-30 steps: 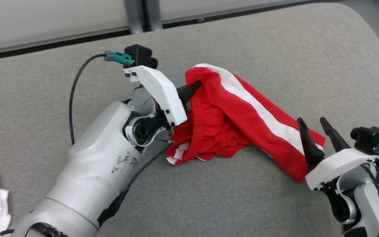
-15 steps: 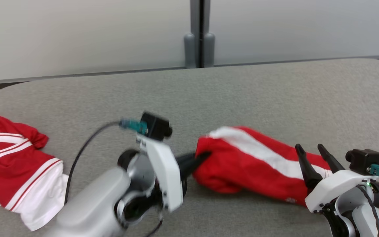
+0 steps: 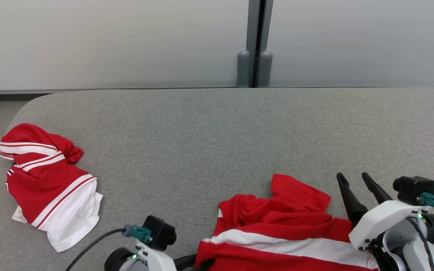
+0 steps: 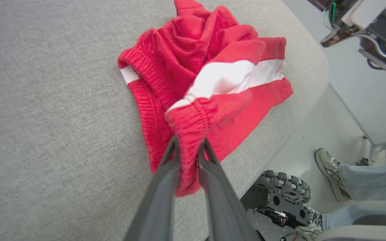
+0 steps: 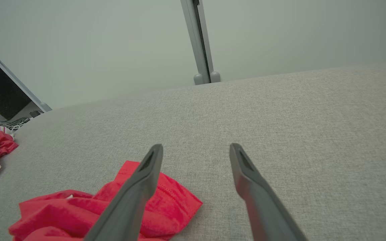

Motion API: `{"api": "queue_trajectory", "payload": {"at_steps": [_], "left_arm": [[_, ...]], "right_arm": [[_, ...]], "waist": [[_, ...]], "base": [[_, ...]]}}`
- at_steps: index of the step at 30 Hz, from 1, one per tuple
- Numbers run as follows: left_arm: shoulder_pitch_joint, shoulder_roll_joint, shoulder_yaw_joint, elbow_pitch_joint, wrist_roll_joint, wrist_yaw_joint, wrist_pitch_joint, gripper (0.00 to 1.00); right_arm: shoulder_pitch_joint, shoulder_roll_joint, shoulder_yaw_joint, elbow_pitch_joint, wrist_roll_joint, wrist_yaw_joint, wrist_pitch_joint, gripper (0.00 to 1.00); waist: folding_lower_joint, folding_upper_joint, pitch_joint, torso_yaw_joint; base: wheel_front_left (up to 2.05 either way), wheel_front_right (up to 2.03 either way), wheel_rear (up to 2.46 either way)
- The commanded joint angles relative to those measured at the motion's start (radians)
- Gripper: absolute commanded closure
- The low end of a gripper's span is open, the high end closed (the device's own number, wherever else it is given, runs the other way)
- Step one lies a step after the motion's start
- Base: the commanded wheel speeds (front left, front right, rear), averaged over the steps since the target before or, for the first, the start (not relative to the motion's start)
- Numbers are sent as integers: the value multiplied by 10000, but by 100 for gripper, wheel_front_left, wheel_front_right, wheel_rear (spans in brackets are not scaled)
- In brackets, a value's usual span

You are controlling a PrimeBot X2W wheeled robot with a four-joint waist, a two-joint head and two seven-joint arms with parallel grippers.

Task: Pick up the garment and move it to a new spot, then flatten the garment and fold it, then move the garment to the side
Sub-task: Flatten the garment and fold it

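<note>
At the left end of the grey upholstered table lay a crumpled red-and-white spare garment. Well apart from it, the left tool pinched shut on the elastic waistband of the soft red fabric shorts with a white stripe, which were bunched at the near edge. Light and limp, they would likely handle best by the waistband corners. The right tool gaped empty beside them.

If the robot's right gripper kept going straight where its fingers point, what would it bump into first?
Probably the bare grey cushion top. The right gripper, jaws open, points across it; the red garment lies off to one side, not ahead. Depth is hard to judge.
</note>
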Motion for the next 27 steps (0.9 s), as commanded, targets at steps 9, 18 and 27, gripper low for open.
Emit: {"api": "queue_trajectory", "payload": {"at_steps": [9, 18, 27], "left_arm": [[807, 522, 523, -47, -5, 458, -1022, 0], [951, 902, 1596, -723, 564, 2142, -2332, 0], [389, 497, 1407, -384, 1224, 2313, -2647, 0]], "right_arm": [[271, -116, -16, -41, 62, 19, 58, 0], [352, 164, -163, -113, 32, 19, -256, 0], [22, 319, 3, -119, 28, 19, -573, 0]], "waist": [[0, -1, -281, -115], [0, -1, -391, -219], [0, -1, -1, -525]], "base": [[0, 0, 0], [0, 0, 0], [0, 0, 0]]}}
